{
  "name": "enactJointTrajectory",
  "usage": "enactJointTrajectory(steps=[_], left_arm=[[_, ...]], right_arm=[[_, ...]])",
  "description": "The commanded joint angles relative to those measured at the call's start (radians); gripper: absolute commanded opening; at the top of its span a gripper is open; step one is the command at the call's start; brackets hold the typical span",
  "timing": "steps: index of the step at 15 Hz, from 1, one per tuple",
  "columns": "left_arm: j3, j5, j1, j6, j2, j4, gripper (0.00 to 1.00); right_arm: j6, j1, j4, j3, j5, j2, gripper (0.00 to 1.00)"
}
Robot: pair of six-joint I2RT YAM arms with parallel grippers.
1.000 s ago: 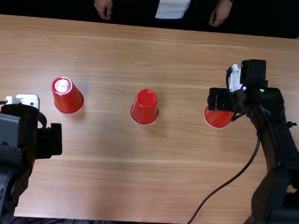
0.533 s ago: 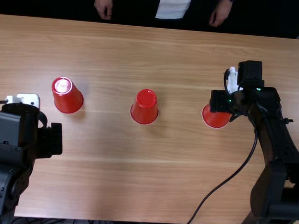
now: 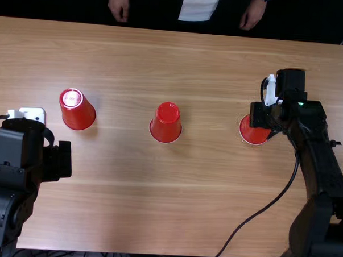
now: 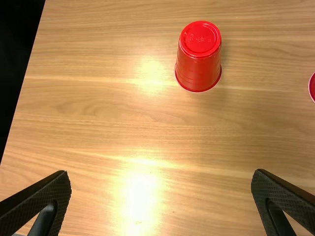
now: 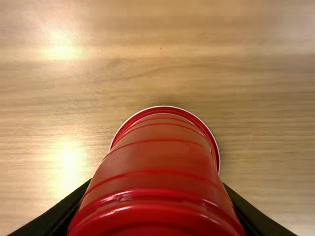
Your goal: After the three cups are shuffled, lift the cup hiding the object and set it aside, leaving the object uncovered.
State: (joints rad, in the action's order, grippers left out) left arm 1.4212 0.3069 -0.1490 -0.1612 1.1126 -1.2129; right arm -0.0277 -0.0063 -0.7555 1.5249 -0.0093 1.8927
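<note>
The bench (image 3: 174, 60) is a broad slab of light brown wood with long, straight grain. Its far edge runs along 12 o'clock, and bare wood lies open between the cups and toward the near edge at 6.

The right arm (image 3: 318, 163), black and jointed, comes in from about 5 o'clock and reaches up to 3 o'clock. The left arm (image 3: 16, 173) sits low at 8 o'clock, close to the bench's left edge.

Three red plastic cups stand upside down in a row across the middle, well apart from one another. Each is a ribbed, tapered cone with a thin white rim. The left cup (image 3: 76, 109) is at 9 o'clock, with its flat base catching the light. The middle cup (image 3: 166, 123) stands at the centre. The right cup (image 3: 252, 131) is at 3 o'clock, well in from the right edge.

The right hand (image 3: 262, 118) is clenched on the right cup, one flat black finger pressed against each side of its wall near the base. The cup's rim points away from the wrist toward the wood. Whether the rim touches the bench cannot be told.

The left hand (image 4: 157, 196) is released, its textured fingers (image 4: 39, 196) spread wide over bare wood. The left cup stands ahead of it at roughly 1 o'clock, apart from both fingers.
</note>
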Motion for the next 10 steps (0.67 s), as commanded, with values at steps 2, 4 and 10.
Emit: enactJointTrajectory(steps=[2, 4, 10], left_arm=[[0.012, -0.003, 0.003, -0.014, 0.004, 0.002, 1.00], [0.010, -0.003, 0.002, -0.014, 0.004, 0.002, 1.00], [-0.001, -0.003, -0.014, -0.012, 0.000, 0.002, 1.00]], right_arm=[[0.002, 0.009, 0.003, 0.021, 0.013, -0.141, 0.00], [0.004, 0.003, 0.003, 0.017, 0.013, -0.201, 0.00], [0.044, -0.158, -0.028, -0.060, 0.024, -0.336, 0.00]])
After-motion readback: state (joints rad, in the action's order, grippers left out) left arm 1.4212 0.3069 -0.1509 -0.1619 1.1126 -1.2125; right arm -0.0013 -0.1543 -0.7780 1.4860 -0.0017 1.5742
